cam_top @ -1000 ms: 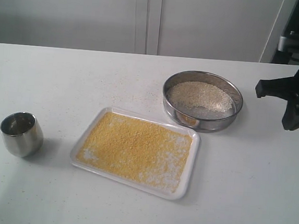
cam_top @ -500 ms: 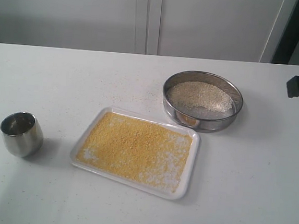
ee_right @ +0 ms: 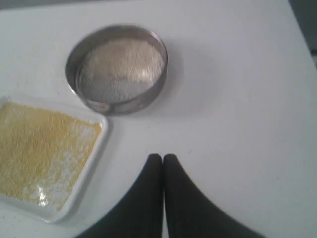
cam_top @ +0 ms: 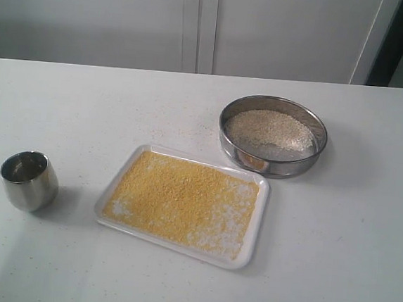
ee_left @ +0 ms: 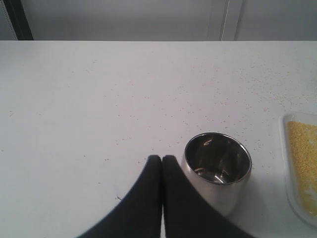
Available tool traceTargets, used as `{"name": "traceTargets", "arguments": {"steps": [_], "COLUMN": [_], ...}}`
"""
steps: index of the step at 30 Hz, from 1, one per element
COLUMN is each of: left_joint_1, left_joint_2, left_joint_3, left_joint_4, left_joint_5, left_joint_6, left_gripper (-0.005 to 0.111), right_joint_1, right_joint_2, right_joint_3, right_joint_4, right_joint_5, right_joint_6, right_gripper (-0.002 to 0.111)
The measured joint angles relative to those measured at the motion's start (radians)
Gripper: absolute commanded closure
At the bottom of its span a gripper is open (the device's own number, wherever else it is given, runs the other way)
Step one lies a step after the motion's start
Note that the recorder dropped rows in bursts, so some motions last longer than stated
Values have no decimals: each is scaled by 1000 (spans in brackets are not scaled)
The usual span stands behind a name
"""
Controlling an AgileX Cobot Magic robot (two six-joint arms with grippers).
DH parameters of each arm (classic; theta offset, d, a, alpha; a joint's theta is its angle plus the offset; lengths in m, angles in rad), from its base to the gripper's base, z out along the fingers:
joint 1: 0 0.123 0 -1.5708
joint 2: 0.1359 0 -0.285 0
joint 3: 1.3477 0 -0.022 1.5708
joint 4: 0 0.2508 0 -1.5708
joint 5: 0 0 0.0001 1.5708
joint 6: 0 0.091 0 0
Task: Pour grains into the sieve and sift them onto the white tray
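Note:
The sieve [cam_top: 273, 135] stands on the table beyond the white tray [cam_top: 248, 257], holding coarse pale grains [cam_top: 270, 129]. Fine yellow grains [cam_top: 183, 199] cover most of the tray. A small steel cup [cam_top: 29, 180] stands empty at the left. Neither arm shows in the exterior view. In the left wrist view my left gripper [ee_left: 161, 159] is shut and empty, its fingertips just beside the cup [ee_left: 217, 166]. In the right wrist view my right gripper [ee_right: 162, 158] is shut and empty above bare table, short of the sieve [ee_right: 117, 68] and beside the tray [ee_right: 81, 193].
Stray grains are scattered on the white table [cam_top: 155, 112] between the cup and the sieve. A grey wall with panel seams [cam_top: 198, 23] runs behind the table's far edge. A dark upright [cam_top: 391, 40] stands at the back right.
The right arm, seen at the right edge a second ago, has drawn back out of the exterior view. Sieve, tray and cup have not moved.

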Motion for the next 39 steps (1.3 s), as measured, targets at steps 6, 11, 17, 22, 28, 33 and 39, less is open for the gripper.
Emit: {"name": "traceTargets", "arguments": {"steps": [6, 11, 17, 22, 28, 33, 39], "left_joint_1": [0, 0, 0, 0, 0, 0, 0], "left_joint_2": [0, 0, 0, 0, 0, 0, 0], "left_joint_3": [0, 0, 0, 0, 0, 0, 0], "left_joint_4": [0, 0, 0, 0, 0, 0, 0], "left_joint_5": [0, 0, 0, 0, 0, 0, 0], "left_joint_6": [0, 0, 0, 0, 0, 0, 0], "left_gripper": [107, 107, 107, 107, 107, 107, 107], "right_joint_1": [0, 0, 0, 0, 0, 0, 0], "right_joint_2": [-203, -323, -374, -382, -382, -382, -419], "right_joint_3": [75, 151, 178, 178, 179, 179, 251], "right_joint_4": [-13, -15, -16, -16, -16, -16, -16], "right_joint_5": [-47, -121, -116, -108, -108, -108, -127], "right_joint_6": [0, 0, 0, -2, -9, -9, -10], "right_gripper": [108, 108, 108, 108, 108, 108, 108]}}
